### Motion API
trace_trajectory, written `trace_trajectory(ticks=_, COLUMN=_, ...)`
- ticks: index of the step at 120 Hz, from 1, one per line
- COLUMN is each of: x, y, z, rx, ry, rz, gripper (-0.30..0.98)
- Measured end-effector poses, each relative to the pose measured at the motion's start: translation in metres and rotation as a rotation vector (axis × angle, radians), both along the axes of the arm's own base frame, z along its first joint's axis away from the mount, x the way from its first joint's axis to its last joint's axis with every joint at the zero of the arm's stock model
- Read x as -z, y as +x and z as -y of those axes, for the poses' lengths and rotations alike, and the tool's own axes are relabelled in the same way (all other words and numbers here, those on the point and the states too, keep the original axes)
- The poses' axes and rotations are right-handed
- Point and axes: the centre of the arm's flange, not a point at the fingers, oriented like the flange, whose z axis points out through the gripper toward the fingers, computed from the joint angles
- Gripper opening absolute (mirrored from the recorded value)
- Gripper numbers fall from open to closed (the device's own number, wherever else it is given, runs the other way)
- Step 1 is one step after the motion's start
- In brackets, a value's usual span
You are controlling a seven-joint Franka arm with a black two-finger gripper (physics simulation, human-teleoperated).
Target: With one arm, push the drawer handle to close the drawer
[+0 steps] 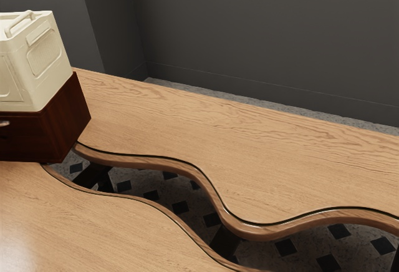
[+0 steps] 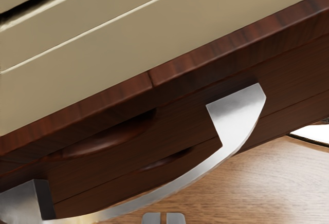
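drawer handle (image 2: 180, 179), one curved silver bar on two mounts, sits just beyond my one gripper (image 2: 163, 218), whose two tips stand nearly together with nothing held. i can't tell whether they touch the bar, or how far the drawer is out. if i push from this low, the tips could slide under the bar and miss it; a push near one end could make the drawer bind. behind the handle is one dark wooden cabinet (image 1: 56, 125), with one cream container (image 1: 34, 66) on top; too hard a shove might shift both. farther off, one grey wall corner.
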Motion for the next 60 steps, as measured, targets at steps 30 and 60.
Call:
trace_trajectory(ticks=30, x=-0.018, y=-0.035, z=0.039, rx=-0.018, ry=-0.039, rz=-0.021, gripper=-0.08)
trace_trajectory(ticks=60, x=-0.087, y=-0.095, z=0.164, rx=0.010, ry=-0.113, rz=-0.093, gripper=0.40)
